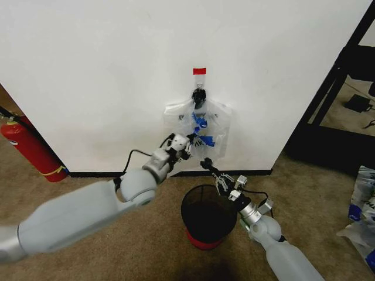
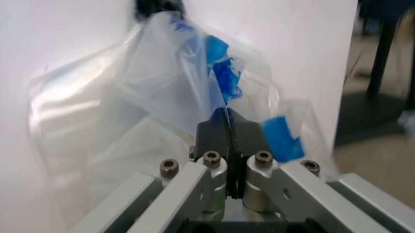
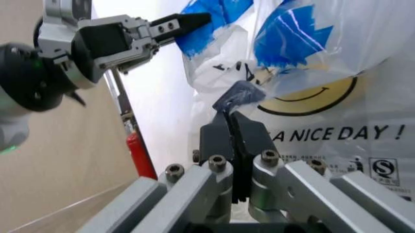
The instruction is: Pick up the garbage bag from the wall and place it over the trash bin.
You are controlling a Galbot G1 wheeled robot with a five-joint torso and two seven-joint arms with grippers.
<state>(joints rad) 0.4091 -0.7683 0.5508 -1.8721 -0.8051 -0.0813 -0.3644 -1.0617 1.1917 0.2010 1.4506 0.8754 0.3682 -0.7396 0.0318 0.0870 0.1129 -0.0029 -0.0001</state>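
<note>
The garbage bag point(image 1: 199, 126) hangs flat against the wall point(image 1: 105, 70) from a black hook point(image 1: 199, 93) just under a red tape strip point(image 1: 200, 71), so the step in hand is the pick-up from the wall; nothing has reached the trash bin point(image 1: 208, 213) yet.

The left gripper point(image 1: 186, 147) is at the middle of the bag. In the left wrist view its jaws are pressed together with a thin fold of clear plastic running into the seam between them, so it appears to be pinching the bag point(image 2: 149, 97), with blue print just ahead of and beside the jaw tips.

The right gripper point(image 1: 212, 170) sits lower, just above the bin's rim and short of the wall. Its jaws also stand pressed together in the right wrist view; a small dark object sits right at their tips, so I judge they hold it, though the pinch is slight. Beyond the tips lie the yellow smiley and the "NICE DAY" print. A red fire extinguisher point(image 1: 29, 149) stands well off to the left.

The next move, as I judge it, calls for opening the right gripper to let go of the dark object, the bag staying on the wall, before the mouth can be spread over the bin directly below the right jaws.
</note>
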